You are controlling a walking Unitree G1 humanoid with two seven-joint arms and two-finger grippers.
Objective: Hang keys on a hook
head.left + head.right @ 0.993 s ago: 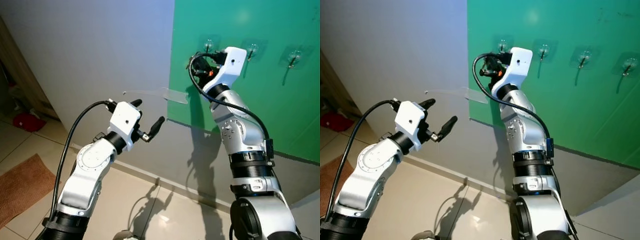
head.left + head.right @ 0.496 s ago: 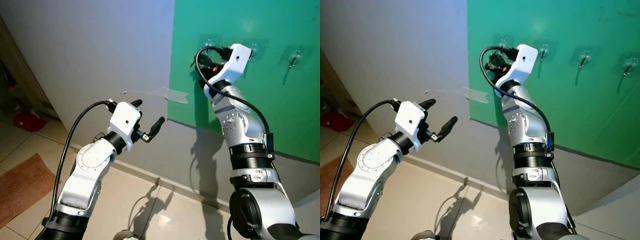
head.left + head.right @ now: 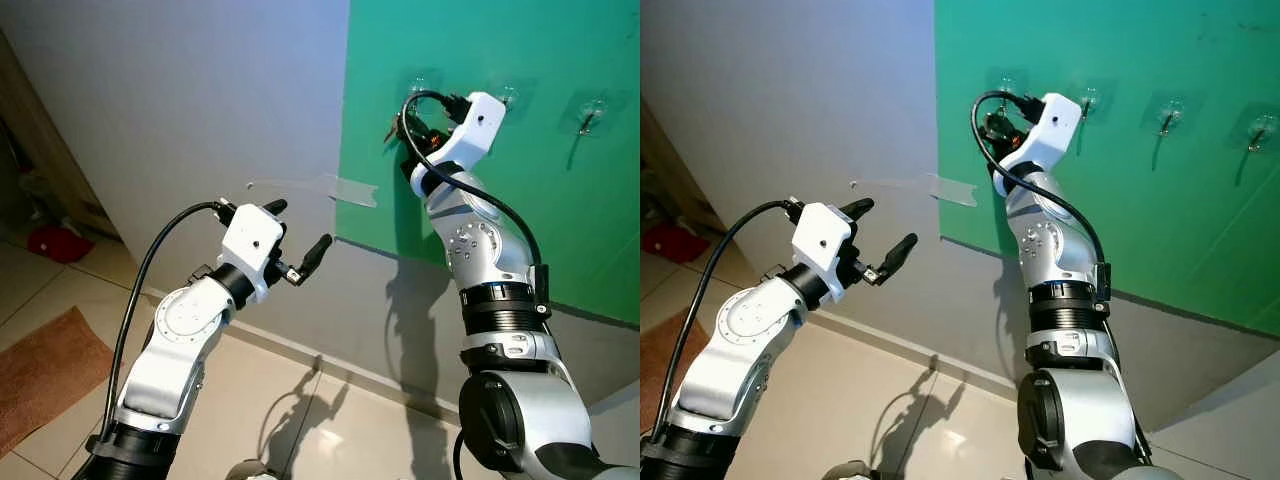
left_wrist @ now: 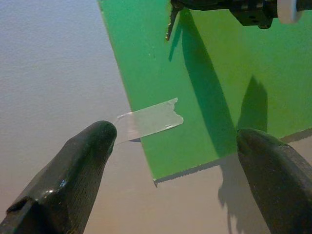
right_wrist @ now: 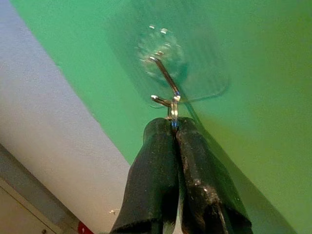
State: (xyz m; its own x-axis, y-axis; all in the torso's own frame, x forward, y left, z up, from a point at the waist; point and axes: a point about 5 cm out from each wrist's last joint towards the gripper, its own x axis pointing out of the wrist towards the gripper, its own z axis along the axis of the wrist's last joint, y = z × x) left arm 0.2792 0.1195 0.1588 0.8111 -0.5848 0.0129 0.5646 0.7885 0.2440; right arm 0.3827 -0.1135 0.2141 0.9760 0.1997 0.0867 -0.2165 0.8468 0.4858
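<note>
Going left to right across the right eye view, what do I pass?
Red item on the floor → left end effector → clear tape strip → right end effector → three free hooks.

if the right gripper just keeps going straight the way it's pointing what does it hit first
Most likely the leftmost hook on the green board. The right gripper, fingers pinched on a metal ring, points straight at it. The ring looks to be at the hook already, though depth is unclear.
</note>
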